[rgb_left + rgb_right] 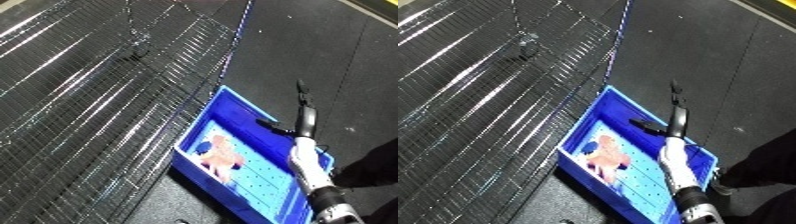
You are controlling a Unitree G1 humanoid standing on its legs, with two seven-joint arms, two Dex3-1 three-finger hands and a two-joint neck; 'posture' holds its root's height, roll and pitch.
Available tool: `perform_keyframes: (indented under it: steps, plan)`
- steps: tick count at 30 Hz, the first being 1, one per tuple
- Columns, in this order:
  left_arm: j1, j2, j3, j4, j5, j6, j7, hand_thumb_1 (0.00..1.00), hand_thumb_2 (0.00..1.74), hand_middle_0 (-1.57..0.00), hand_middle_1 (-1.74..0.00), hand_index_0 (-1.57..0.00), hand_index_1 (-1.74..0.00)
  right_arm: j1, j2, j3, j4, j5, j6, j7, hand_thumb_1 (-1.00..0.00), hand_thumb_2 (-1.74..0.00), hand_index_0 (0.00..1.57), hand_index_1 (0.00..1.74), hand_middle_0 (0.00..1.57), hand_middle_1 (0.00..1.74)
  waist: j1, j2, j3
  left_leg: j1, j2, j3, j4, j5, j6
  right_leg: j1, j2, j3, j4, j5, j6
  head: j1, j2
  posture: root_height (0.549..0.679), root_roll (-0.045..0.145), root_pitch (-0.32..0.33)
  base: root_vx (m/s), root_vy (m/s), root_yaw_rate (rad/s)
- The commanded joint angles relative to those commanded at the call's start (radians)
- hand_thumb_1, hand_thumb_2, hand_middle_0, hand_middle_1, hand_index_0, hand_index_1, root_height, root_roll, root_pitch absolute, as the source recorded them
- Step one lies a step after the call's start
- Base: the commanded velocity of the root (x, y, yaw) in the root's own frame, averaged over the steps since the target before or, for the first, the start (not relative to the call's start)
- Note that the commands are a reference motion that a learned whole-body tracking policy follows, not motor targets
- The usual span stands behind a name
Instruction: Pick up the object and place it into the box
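Here, the pinkish object (220, 156) lies inside the blue bin (233, 100), on its pale floor. Above the bin's right rim the right robot hand (674, 107) has straight fingers and holds nothing. Left of the bin spreads a wire rack (98, 90).

A blue bin (233, 107) is sitting just beside the edge of a wire shelf (98, 85), tilted in the view, open side up. A small pink and orange toy (221, 156) is lying flat on the bin's pale floor, near the wall closest to the shelf.
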Motion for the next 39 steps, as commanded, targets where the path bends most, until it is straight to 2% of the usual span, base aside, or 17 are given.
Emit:
perform_keyframes:
  steps: [7,19,28,34,39]
  plan:
    - [0.015,-0.015,0.021,-0.007,-0.001,0.002,0.005,1.00,1.74,-1.57,-1.74,-1.57,-1.74,-0.010,-0.005,0.059,-0.049,0.005,0.013,0.046,0.00,0.00,0.00,0.00,0.00,0.00,0.021,-0.001,0.003,0.007,-0.005,0.002,-0.010,0.003,0.0001,0.005,0.0021,-0.004,0.000,-0.008,0.0003,-0.076,-0.010,0.641,0.071,-0.212,0.009,0.000,0.006]
    - [0.037,-0.031,0.063,-0.052,0.000,0.017,0.002,1.00,1.74,-1.57,-1.74,-1.57,-1.74,-0.060,0.006,0.227,-0.241,0.041,0.026,0.193,0.00,0.00,0.00,0.00,0.00,0.00,0.094,-0.014,0.014,0.005,-0.009,-0.007,-0.022,0.016,-0.0025,0.006,-0.0001,-0.017,0.014,-0.023,0.0044,-0.381,0.003,0.639,0.062,-0.211,0.005,-0.008,0.076]
    - [0.034,-0.036,0.089,-0.068,-0.002,0.027,0.012,1.00,1.74,-1.57,-1.74,-1.57,-1.74,-0.102,0.017,0.374,-0.305,0.017,0.067,0.268,0.00,0.00,0.00,0.00,0.00,0.00,0.164,-0.039,0.018,-0.011,-0.009,-0.034,-0.042,0.039,-0.0035,0.008,0.0013,-0.041,0.023,-0.037,0.0061,-0.646,0.022,0.638,0.051,-0.206,0.010,-0.008,0.153]
    - [0.015,-0.035,0.099,-0.079,0.005,0.019,0.034,1.00,1.74,-1.57,-1.74,-1.57,-1.74,-0.138,0.031,0.463,-0.309,-0.002,0.081,0.286,0.00,0.00,0.00,0.00,0.00,0.00,0.205,-0.053,0.023,-0.021,-0.013,-0.053,-0.055,0.051,-0.0040,0.013,0.0004,-0.059,0.023,-0.039,0.0072,-0.800,0.020,0.638,0.045,-0.203,-0.002,-0.005,0.111]
    - [-0.013,-0.032,0.103,-0.089,0.013,0.010,0.056,1.00,1.74,-1.57,-1.74,-1.57,-1.74,-0.162,0.040,0.532,-0.308,-0.015,0.087,0.298,0.00,0.00,0.00,0.00,0.00,0.00,0.234,-0.065,0.027,-0.026,-0.015,-0.068,-0.060,0.055,-0.0021,0.015,0.0002,-0.071,0.031,-0.043,0.0066,-0.913,0.022,0.638,0.041,-0.203,-0.001,0.003,0.081]
